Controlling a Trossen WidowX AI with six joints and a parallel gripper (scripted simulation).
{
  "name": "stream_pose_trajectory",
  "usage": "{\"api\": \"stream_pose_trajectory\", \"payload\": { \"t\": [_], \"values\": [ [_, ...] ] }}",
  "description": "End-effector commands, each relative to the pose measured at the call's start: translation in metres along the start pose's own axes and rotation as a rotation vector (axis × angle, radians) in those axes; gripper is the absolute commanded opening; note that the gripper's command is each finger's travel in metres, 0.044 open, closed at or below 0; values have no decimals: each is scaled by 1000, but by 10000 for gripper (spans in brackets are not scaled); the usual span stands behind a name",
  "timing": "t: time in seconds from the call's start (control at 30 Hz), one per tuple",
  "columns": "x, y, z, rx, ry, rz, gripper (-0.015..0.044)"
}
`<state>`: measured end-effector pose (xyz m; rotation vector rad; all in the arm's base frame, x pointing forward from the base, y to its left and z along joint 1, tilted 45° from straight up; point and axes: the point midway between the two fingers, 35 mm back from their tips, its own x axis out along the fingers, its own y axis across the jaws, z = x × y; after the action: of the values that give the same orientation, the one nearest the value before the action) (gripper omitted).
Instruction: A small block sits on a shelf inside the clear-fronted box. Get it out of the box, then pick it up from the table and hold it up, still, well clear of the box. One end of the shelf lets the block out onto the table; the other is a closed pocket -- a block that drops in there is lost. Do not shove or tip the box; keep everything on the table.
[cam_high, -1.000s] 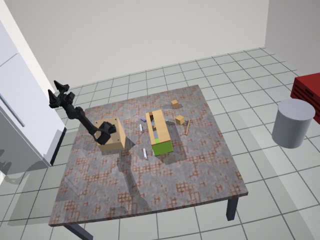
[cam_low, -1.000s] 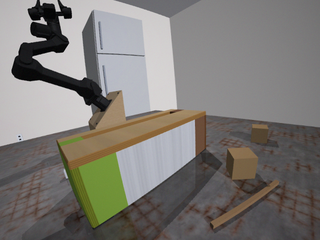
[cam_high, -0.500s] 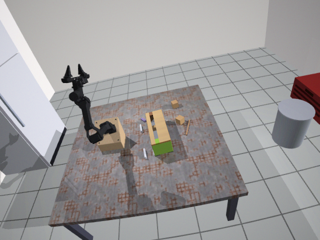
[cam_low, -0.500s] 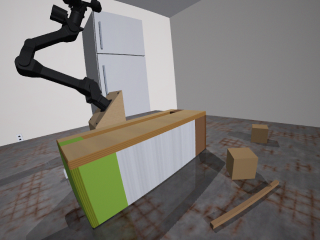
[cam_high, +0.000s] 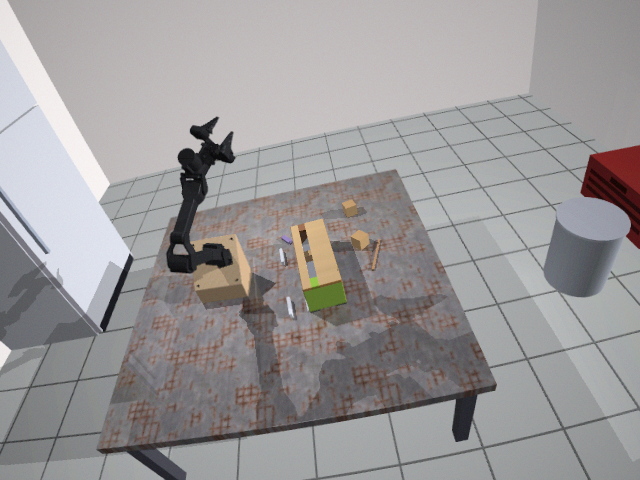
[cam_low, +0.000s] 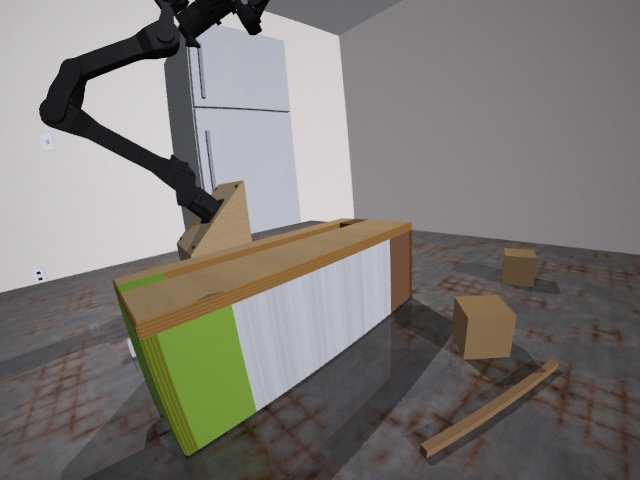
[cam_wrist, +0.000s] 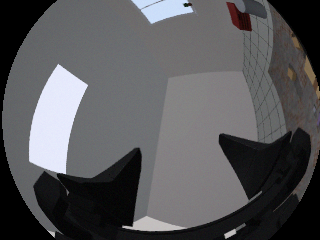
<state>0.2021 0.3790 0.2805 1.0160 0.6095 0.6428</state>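
The box (cam_high: 324, 255) (cam_low: 315, 320) stands upright on the table (cam_high: 196, 382), with a green end, a brown end and a wooden top with a long slot. Its clear front faces the arm's base. A small tan-brown piece (cam_high: 308, 255) shows through the slot near the middle; I cannot tell for sure whether it is the block. The shelf is mostly hidden. My gripper (cam_high: 224, 126) (cam_wrist: 181, 145) is open and empty, high above the table's far left side and away from the box. In the exterior view it is partly cut off.
A purple piece (cam_high: 286, 239) and two white bars (cam_high: 282, 256) (cam_high: 291, 307) lie between the arm's wooden base (cam_high: 219, 273) and the box. Behind the box are two wooden cubes (cam_high: 360, 240) (cam_high: 349, 208) and a thin wooden stick (cam_high: 376, 254) (cam_low: 488, 410).
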Motion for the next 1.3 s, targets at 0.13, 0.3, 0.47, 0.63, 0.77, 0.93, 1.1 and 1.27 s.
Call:
{"api": "stream_pose_trajectory", "payload": {
  "t": [0.13,0.3,0.47,0.63,0.77,0.93,1.1,1.27],
  "values": [
    [22,-106,73,72,-127,-371,400],
    [12,-169,116,116,-203,-597,400],
    [-15,-233,156,194,-283,-848,400],
    [-61,-295,186,328,-379,-1120,400],
    [-110,-337,202,462,-461,-1349,400],
    [-179,-374,211,648,-556,-1631,400],
    [-212,-385,211,742,-594,-1763,400],
    [-213,-385,211,742,-594,-1763,400]
  ]
}}
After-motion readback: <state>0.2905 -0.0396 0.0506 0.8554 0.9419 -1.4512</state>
